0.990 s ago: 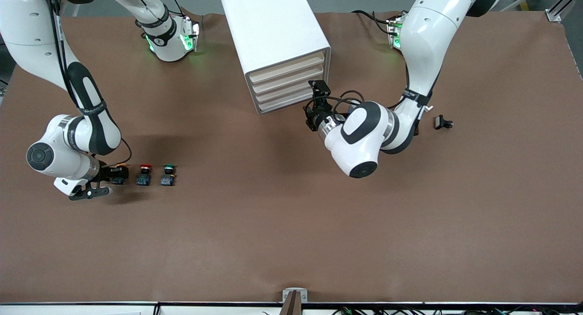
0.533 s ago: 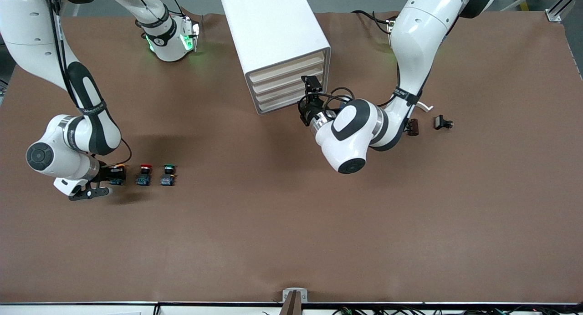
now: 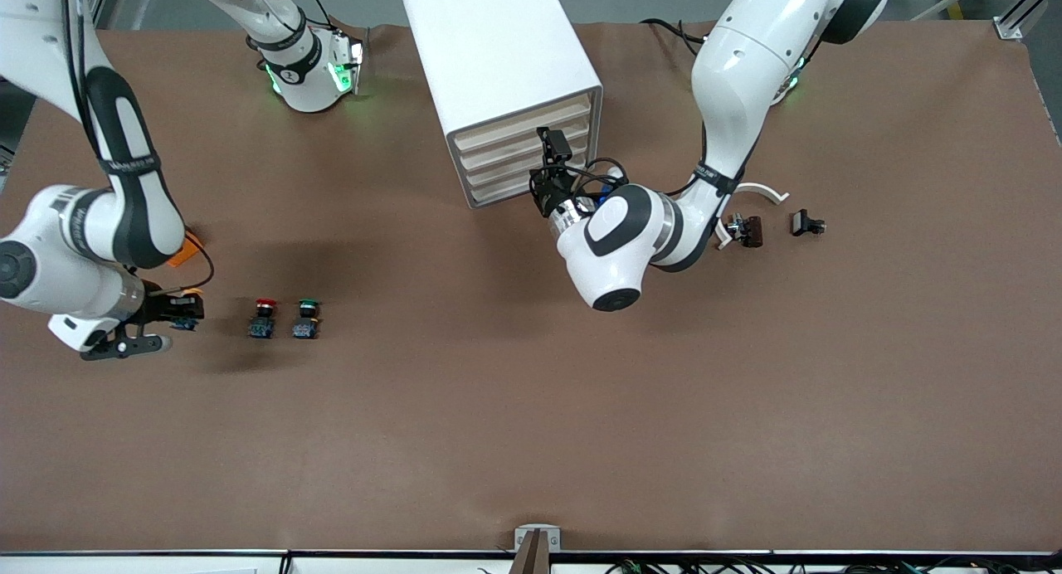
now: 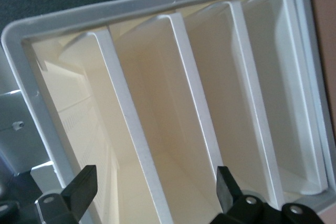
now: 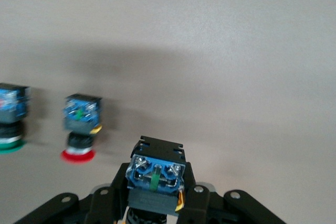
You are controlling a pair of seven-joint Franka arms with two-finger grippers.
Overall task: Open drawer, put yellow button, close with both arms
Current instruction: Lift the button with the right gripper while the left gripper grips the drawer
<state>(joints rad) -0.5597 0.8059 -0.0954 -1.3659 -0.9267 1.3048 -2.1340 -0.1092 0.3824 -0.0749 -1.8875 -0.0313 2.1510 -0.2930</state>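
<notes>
The white cabinet (image 3: 498,51) stands near the robots' bases, and its uppermost drawer (image 3: 523,119) looks shut like the three below it. My left gripper (image 3: 543,180) is open and empty just in front of the drawer fronts. In the left wrist view its fingertips (image 4: 84,187) spread across the fronts, with the uppermost drawer (image 4: 73,98) beside one finger. My right gripper (image 3: 176,308) is shut on the yellow button (image 3: 187,294) and holds it above the table at the right arm's end. The right wrist view shows the yellow button's blue-grey base (image 5: 156,174) between the fingers (image 5: 198,203).
The red-capped button (image 3: 263,318) and the green-capped button (image 3: 306,318) stand side by side on the brown table (image 3: 531,408). Small black parts (image 3: 749,230) (image 3: 806,223) and a white curved piece (image 3: 759,190) lie toward the left arm's end. An orange tag (image 3: 184,249) shows by the right arm.
My right gripper has lifted the yellow button off the table and carried it away from the red button. My left gripper has moved closer to the cabinet's drawer fronts.
</notes>
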